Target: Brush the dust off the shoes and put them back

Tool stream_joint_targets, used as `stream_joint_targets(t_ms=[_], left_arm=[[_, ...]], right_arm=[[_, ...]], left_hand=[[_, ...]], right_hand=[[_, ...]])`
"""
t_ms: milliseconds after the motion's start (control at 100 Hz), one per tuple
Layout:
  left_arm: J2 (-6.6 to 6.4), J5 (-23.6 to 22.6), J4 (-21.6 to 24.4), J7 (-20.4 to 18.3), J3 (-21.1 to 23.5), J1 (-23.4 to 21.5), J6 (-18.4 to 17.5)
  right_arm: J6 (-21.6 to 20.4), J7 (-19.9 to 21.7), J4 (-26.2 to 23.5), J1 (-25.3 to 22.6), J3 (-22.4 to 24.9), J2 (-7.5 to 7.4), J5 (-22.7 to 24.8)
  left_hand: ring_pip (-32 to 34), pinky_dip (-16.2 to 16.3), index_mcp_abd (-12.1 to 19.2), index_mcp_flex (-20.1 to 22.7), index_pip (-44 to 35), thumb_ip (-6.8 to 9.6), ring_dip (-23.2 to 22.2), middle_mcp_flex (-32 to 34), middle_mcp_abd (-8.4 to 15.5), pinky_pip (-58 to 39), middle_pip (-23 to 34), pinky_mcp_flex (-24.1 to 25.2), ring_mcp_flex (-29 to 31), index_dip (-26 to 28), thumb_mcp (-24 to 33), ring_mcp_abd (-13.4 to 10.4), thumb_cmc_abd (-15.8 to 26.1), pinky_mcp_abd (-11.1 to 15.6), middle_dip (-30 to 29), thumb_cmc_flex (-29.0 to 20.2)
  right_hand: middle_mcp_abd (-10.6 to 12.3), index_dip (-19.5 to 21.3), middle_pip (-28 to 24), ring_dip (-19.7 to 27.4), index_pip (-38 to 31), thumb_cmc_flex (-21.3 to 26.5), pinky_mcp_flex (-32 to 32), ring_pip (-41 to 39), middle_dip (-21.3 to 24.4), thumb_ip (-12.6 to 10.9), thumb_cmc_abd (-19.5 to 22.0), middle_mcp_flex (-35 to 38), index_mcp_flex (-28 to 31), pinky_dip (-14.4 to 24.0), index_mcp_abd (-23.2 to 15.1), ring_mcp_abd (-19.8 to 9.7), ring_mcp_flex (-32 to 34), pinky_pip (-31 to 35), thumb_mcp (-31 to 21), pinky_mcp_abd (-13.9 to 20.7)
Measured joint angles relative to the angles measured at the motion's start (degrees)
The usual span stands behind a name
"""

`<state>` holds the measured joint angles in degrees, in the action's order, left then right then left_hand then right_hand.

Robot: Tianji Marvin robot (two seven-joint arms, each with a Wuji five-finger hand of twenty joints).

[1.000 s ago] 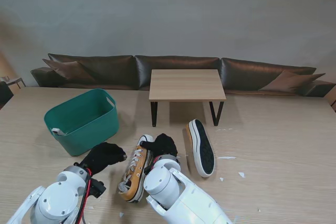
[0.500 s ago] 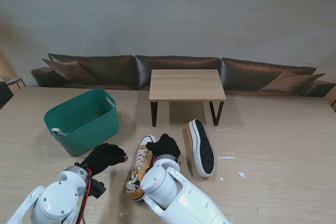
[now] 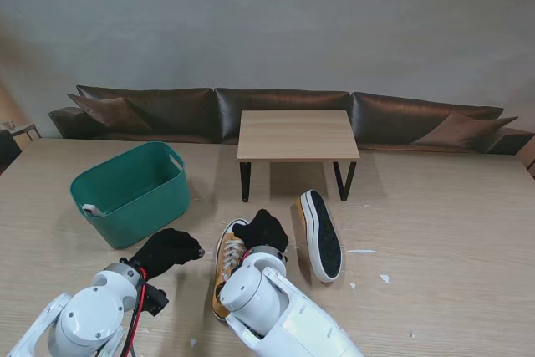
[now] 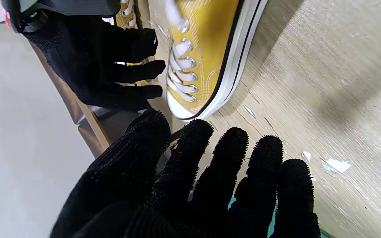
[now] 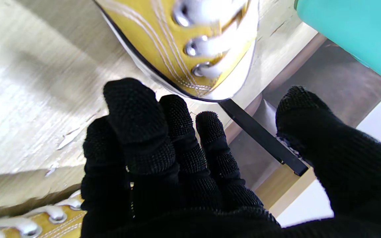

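The left hand [image 3: 167, 248] is seen nearest, its fingers [image 4: 230, 155] spread and empty, just beside the yellow shoe [image 3: 226, 263]. The right hand [image 3: 262, 230] hovers at the shoe's toe, fingers apart, nothing gripped. Farther off, the second shoe [image 3: 321, 234] lies on its side on the tabletop [image 3: 435, 232]; an unsteadied shoe could be knocked over by brushing.

Right hand [image 5: 184, 172] in a black glove, fingers spread, right by the toe of a yellow sneaker [image 5: 190, 43] on the wooden tabletop [image 5: 28, 99]; teal bin [image 5: 352, 29] nearby.
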<state>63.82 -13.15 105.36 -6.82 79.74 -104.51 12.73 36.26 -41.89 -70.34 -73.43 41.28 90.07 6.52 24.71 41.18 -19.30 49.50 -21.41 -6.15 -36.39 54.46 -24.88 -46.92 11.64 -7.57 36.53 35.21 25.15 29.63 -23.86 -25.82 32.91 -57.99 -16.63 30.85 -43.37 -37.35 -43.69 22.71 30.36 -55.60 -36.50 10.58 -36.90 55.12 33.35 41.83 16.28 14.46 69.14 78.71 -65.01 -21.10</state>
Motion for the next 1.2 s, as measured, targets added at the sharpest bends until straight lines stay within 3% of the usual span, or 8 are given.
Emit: stream_joint_targets(t_ms=[230,450,580,760,900,1020,1100,1200], left_arm=[[-0.25,0.1,-0.5,-1.0,-0.6,1.0,0.2],[-0.52,-0.3,-0.4,-1.8,-1.3,1.7,0.2],[-0.89,-1.5,0.1,-2.8,-2.0,1.8,0.1],[-1.21,-2.4,1.3,-3.6,-2.7,1.6,0.1],[-1.45,-3.7,2.5,-4.4,-2.9,1.2,-0.2],[-1.92,-5.3,3.6,-5.6,-3.6,1.2,-0.8],[-2.36,-7.8,4.7,-6.9,-4.3,1.2,-1.0],[-2.83,-11.9,6.1,-8.1,-5.1,0.9,-1.0]], right_arm=[[0.3,-1.4,-3.2,-1.7,1.1,-0.19,0.4],[-1.1,-1.4,-15.4,-7.4,3.9,-2.40,-2.9],[-2.1,1.8,-22.9,-10.8,5.6,-4.77,-3.1],[-3.6,9.7,-29.9,-13.7,7.7,-9.03,-1.8],[-8.3,17.6,-33.1,-15.3,10.1,-13.00,2.0],[-13.8,21.8,-34.0,-16.3,12.1,-16.24,5.7],[-17.3,22.8,-34.4,-17.4,13.9,-17.59,6.8],[-18.7,23.2,-34.8,-18.5,15.4,-18.55,8.1]], left_hand=[[0.0,0.0,0.0,0.0,0.0,0.00,0.0,0.5,0.0,0.0,0.2,0.0,0.0,0.0,0.0,0.1,0.0,0.0,0.6,0.0],[0.0,0.1,0.5,0.0,0.0,0.00,0.0,0.1,0.0,0.0,0.1,0.3,-0.2,0.0,-0.4,0.1,0.0,0.0,0.6,0.0],[0.0,0.6,1.8,-0.1,0.0,0.00,-0.1,-0.8,0.0,0.0,-0.4,0.8,-0.5,-0.1,-0.7,0.1,0.0,0.0,0.6,0.0],[0.0,0.6,2.7,-0.2,0.3,0.00,-0.1,-2.0,0.0,0.5,-0.9,1.8,-2.0,-0.3,-1.5,0.1,0.0,0.0,0.5,0.0],[0.0,0.6,3.9,-0.8,1.1,0.00,-0.1,-3.5,0.0,0.6,-1.6,2.1,-2.8,-0.9,-1.5,0.1,0.0,0.0,-0.2,0.0],[0.2,1.4,5.8,-1.5,2.0,0.00,-0.5,-3.6,0.0,0.6,-1.5,2.1,-2.8,-1.4,-1.5,0.1,0.0,0.0,-0.6,0.0],[2.3,2.8,7.2,-1.5,2.0,0.00,-2.1,-3.6,0.0,-1.4,-1.0,1.9,-2.8,-1.9,-1.5,0.0,-0.1,0.1,0.0,0.6],[8.7,5.3,8.7,-1.4,1.9,0.00,-5.8,-3.6,0.2,-7.6,0.4,0.9,-2.7,-3.1,-1.5,-0.3,-1.4,0.1,2.9,0.6]], right_hand=[[0.0,-0.7,0.0,0.4,-0.1,-0.1,0.0,0.6,0.3,0.0,0.0,-1.6,0.0,-1.1,0.0,0.6,-0.6,-0.4,0.0,0.0],[0.0,-1.4,0.0,0.5,-0.1,-0.7,-1.2,0.9,0.9,0.0,0.0,-1.8,0.0,-1.2,-0.7,2.3,-2.6,-0.8,0.0,-0.9],[0.0,-1.7,0.2,0.5,0.2,-0.7,-1.3,1.1,0.9,0.0,0.1,-3.0,0.0,-1.2,-2.1,3.4,-4.9,-2.3,0.0,-2.1],[-0.1,-2.0,2.2,0.9,2.8,-0.7,-4.7,4.9,1.0,-1.2,1.5,-7.2,0.9,-1.3,-6.4,4.8,-11.7,-6.8,1.7,-2.2],[-0.1,-1.9,5.4,3.0,5.0,-1.3,-5.1,11.3,1.8,-1.2,1.5,-10.1,2.0,-3.2,-8.7,5.6,-16.4,-12.9,3.3,-2.2],[-0.1,-1.1,6.2,4.3,6.2,-2.1,-5.0,14.3,2.4,-1.2,2.9,-10.2,2.7,-4.7,-9.4,5.8,-18.6,-15.6,4.8,-2.2],[-0.1,-0.8,6.2,4.5,6.4,-2.7,-5.0,14.7,2.4,-1.2,2.9,-10.2,2.7,-4.7,-9.9,5.8,-18.6,-16.0,5.0,-2.2],[-0.1,-0.7,6.2,4.5,6.9,-2.7,-5.0,14.9,2.4,-1.8,2.9,-10.2,2.7,-4.7,-9.9,5.8,-18.6,-16.1,5.0,-2.2]])
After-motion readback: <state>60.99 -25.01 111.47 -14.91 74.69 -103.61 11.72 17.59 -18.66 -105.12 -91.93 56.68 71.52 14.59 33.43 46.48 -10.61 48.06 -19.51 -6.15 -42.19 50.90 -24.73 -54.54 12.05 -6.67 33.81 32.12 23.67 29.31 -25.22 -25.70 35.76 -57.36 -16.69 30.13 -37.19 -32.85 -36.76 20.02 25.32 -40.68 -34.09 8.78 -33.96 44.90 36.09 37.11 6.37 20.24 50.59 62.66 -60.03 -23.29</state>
